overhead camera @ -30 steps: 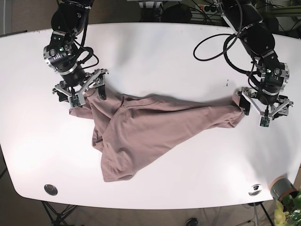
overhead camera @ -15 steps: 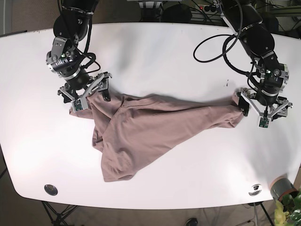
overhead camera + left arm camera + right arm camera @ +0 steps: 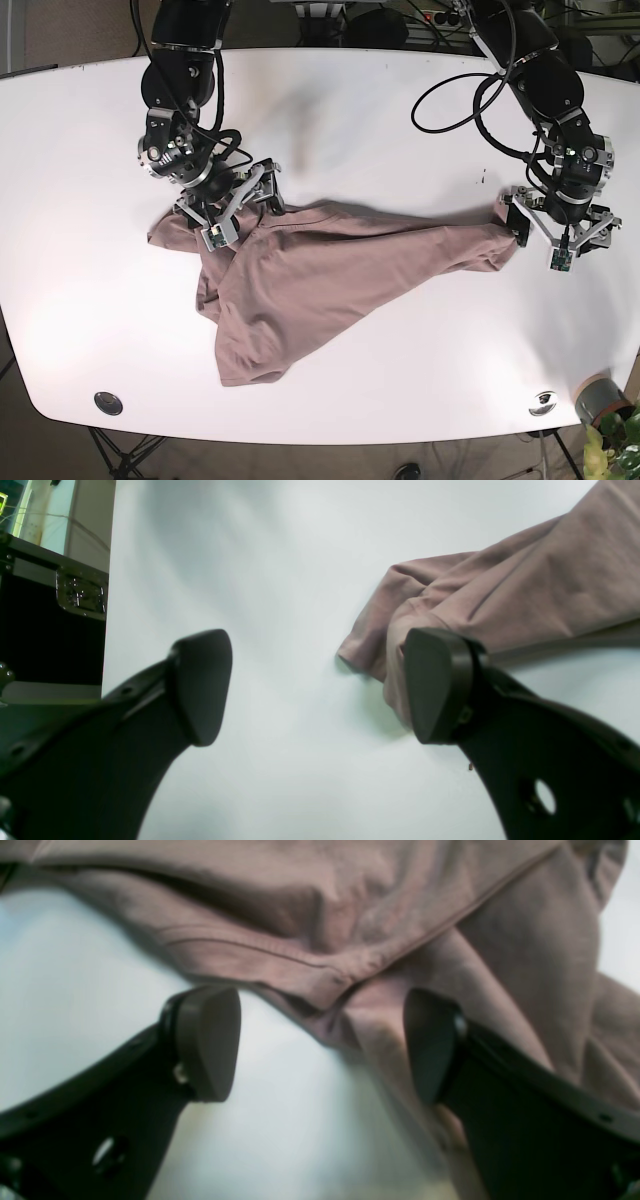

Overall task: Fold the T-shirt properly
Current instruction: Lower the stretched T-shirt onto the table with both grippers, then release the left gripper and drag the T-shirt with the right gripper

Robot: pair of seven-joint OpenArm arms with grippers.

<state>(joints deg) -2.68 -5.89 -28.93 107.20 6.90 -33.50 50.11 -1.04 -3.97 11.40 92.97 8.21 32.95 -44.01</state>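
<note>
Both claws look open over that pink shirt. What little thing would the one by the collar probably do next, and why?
Probably lower and close. The right gripper hangs open above the T-shirt, a folded seam between its fingers, gripping nothing. The shirt lies bunched and twisted on the table, so it needs a hold before spreading. The left gripper is open too, at the far tip.

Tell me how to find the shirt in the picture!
Look at the big white table between the two black robot arms. Across its middle lies the T-shirt, crumpled and stretched sideways. It is the only soft, dusty pink thing there.
</note>
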